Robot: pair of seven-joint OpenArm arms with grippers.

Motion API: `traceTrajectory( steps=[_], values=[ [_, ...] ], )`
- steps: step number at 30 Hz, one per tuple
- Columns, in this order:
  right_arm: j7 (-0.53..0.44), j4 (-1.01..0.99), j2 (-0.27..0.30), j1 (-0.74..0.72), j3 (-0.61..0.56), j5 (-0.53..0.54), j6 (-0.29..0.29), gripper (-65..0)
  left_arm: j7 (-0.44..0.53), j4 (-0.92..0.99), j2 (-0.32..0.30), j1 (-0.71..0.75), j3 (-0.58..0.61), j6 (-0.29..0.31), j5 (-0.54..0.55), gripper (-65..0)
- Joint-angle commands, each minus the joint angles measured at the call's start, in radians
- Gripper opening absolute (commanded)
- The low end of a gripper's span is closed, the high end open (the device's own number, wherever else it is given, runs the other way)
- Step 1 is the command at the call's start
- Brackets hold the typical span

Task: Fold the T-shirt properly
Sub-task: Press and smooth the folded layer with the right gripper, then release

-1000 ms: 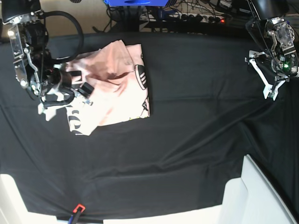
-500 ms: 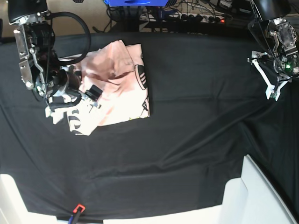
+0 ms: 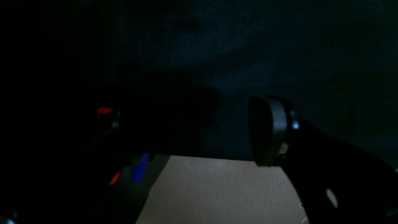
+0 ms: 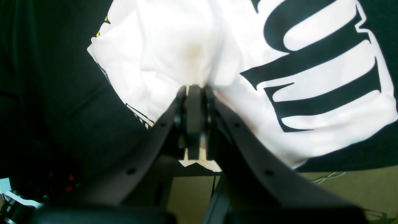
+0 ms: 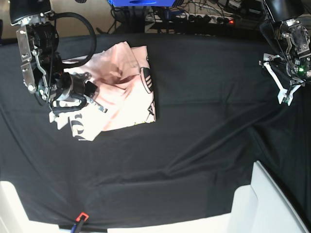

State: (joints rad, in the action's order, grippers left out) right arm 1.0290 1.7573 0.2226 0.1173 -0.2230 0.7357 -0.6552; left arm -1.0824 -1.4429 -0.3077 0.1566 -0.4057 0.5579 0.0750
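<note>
You have soft, matt cloth in the T-shirt (image 5: pixel 121 92), a pale pink knit that creases easily, with flat black print lying smooth on it. The table cloth (image 5: pixel 204 136) under it is a matt black fabric, rumpled into long shallow folds. Your right gripper (image 4: pixel 194 93) looks like dull black plastic, its fingers (image 4: pixel 194 118) smooth with a faint sheen. Your left gripper (image 5: pixel 284 87) shows a white plastic bracket beneath bare, shiny metal parts.
</note>
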Motion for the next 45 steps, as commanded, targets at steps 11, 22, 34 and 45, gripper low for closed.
traceTrajectory(
  steps=[11,22,34,45],
  values=[
    [0.063,0.016,-0.085,-0.110,-0.152,0.011,0.001,-64.9,0.006,-0.014,-0.015,-0.004,-0.005,0.000,-0.004,-19.1],
    [0.063,-0.036,-0.105,-0.186,-0.197,0.008,0.001,-64.9,0.006,-0.014,-0.017,0.002,-0.005,0.000,-0.004,-19.1],
    [0.057,-0.125,-0.168,-0.238,-0.209,0.008,0.002,-64.9,0.006,-0.014,-0.017,0.002,-0.005,0.000,-0.004,-19.1],
    [0.057,-0.155,-0.190,-0.267,-0.209,0.008,0.004,-64.9,0.006,-0.014,-0.017,-0.001,-0.002,0.000,-0.004,-19.1]
  ],
)
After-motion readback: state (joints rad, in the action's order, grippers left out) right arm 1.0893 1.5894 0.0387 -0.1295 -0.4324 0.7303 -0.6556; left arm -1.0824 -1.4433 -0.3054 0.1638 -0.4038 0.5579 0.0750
